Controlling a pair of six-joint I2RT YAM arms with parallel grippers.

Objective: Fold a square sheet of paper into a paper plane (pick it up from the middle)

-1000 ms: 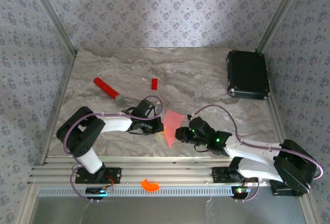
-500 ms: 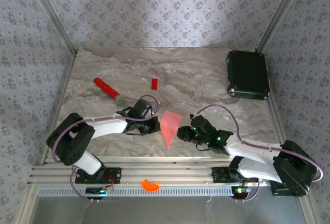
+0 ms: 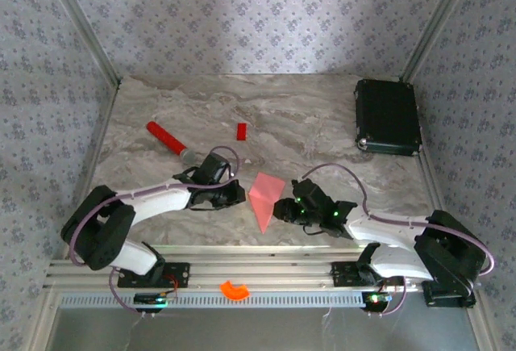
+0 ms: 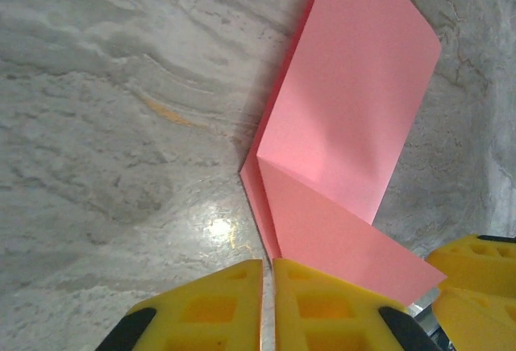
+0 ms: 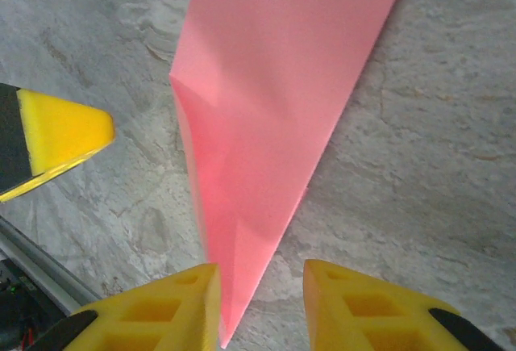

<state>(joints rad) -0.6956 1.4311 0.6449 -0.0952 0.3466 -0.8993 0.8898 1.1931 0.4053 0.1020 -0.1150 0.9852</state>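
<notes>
**A:** Where is the square sheet of paper (image 3: 264,196)?

**B:** Flat on the desk (image 3: 339,117), creased into a narrow pointed shape, lying between the two claws.

**A:** And the claws?

**B:** The left claw (image 4: 268,274) sits at the sheet's left fold, fingers almost pressed together. Whether it nips paper, I cannot tell. The right claw (image 5: 260,282) is spread around the sheet's point, not pinching.

**A:** The risk?

**B:** Probably slipping. A push from one side could slide the thin sheet on the smooth desk and skew the crease.
</notes>
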